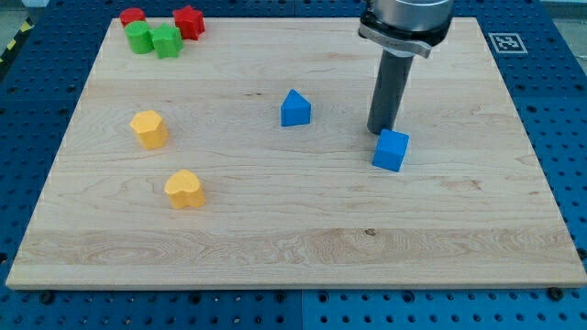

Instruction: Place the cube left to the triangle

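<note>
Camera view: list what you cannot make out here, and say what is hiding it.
- My tip: its very end meets the board just behind the blue cube; whether they touch cannot be told.
- The arm above the rod is cut off by the view's top edge.
- Red block at the view's top left: partly hidden by the green block in front, shape unclear.
- The blue triangle: its far faces are hidden.
</note>
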`<state>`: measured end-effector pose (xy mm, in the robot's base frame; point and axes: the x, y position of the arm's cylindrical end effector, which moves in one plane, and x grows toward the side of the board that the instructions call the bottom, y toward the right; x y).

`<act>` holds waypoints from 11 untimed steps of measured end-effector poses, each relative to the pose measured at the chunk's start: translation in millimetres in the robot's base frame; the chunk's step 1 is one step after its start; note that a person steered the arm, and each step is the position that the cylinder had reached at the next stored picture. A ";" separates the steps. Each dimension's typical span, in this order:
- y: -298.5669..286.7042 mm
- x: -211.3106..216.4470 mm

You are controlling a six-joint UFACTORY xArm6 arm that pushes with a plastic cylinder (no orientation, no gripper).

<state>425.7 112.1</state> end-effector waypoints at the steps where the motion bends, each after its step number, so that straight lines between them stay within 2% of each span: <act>1: 25.9 3.7; 2: 59.9 45.5; 3: 44.3 50.9; 5: -41.7 37.8; 7: -68.0 18.7; 11: -135.9 17.9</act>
